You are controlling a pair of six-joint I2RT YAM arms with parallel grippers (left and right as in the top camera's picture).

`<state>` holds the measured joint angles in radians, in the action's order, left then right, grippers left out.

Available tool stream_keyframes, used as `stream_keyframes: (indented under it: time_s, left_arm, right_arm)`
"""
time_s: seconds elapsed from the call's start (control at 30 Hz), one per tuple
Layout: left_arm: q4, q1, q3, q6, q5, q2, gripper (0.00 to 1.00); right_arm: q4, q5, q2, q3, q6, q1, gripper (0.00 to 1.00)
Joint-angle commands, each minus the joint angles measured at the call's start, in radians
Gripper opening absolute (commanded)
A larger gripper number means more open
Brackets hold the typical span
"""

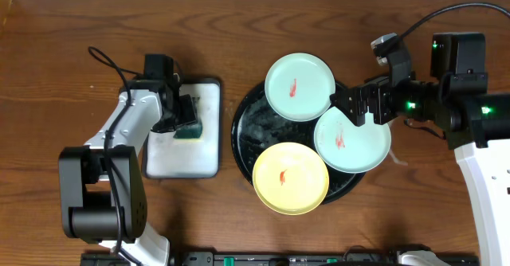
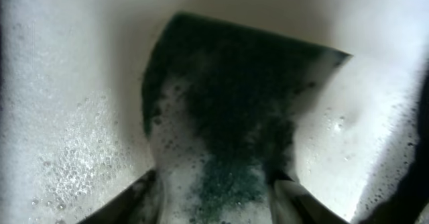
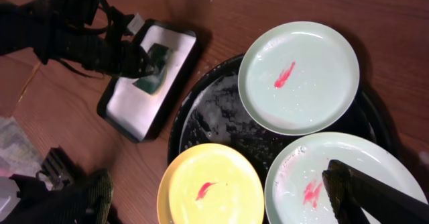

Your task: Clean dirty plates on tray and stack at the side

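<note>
So basically nothing is washed yet. All three dirty plates are sitting in the big round glossy black tray in the middle of the wooden table, and every one has its little red-orange smear dead centre. One pale mint-green plate is up at the tray's far edge. The second mint-green plate hangs out over the right edge, and the pale yellow plate pokes over the near edge. Their rims are close to touching. The bare part of the tray looks wet, with some patchy foam. There's no stack started anywhere at the side, so the whole scrub-and-stack job is left.

Toward the table's left edge sits a smaller white rectangular tray with a dark rim, full of suds, with a dark green sponge lying in it. The left gripper is down on that sponge with a finger on each side of its end, but I honestly can't tell whether it's squeezing it or just straddling it. The right gripper hangs over the rim of the right-hand mint plate with its jaws spread wide, holding nothing that I can see. My guess is that sponge pickup is the step in hand.
</note>
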<state>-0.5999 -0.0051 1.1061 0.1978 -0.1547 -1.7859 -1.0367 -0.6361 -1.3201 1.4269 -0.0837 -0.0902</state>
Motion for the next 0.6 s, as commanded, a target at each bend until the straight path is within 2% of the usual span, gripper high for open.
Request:
stream_keyframes:
  time_s: [0.0,0.17,0.23,0.33,0.37,0.43,0.47,0.5,0.53,0.57]
  left_arm:
    - [0.034,-0.001,-0.053,0.010,0.010,-0.013,0.46]
    - [0.102,-0.001,-0.127,0.010,0.010,-0.021,0.45]
    - [0.117,-0.001,-0.147,0.010,0.010,-0.021,0.35]
    - [0.117,-0.001,-0.146,0.010,0.010,-0.020,0.12]
    - [0.116,-0.001,-0.144,0.009,0.010,-0.019,0.09]
    - [0.115,-0.001,-0.137,0.006,0.014,-0.018,0.08]
    - [0.111,-0.001,-0.133,0.006,0.017,-0.018,0.13]
    - [0.108,-0.001,-0.127,0.006,0.017,-0.018,0.31]
    - [0.098,-0.001,-0.121,0.006,0.016,-0.017,0.41]
    - [0.083,-0.001,-0.111,0.006,0.016,-0.016,0.47]
  right_arm:
    - [-0.004,-0.008,0.005,0.018,0.005,-0.011,0.99]
    - [-0.004,-0.008,0.005,0.018,0.005,-0.011,0.99]
    - [-0.004,-0.008,0.005,0.018,0.005,-0.011,0.99]
    - [-0.006,-0.008,0.005,0.018,0.005,-0.011,0.99]
    - [-0.008,-0.008,0.005,0.018,0.005,-0.011,0.99]
    - [-0.010,-0.008,0.005,0.018,0.005,-0.011,0.99]
    - [-0.011,-0.008,0.005,0.018,0.005,-0.011,0.99]
    - [-0.012,-0.008,0.005,0.018,0.005,-0.011,0.99]
    - [-0.014,-0.008,0.005,0.018,0.005,-0.011,0.98]
    - [-0.016,-0.008,0.005,0.018,0.005,-0.011,0.98]
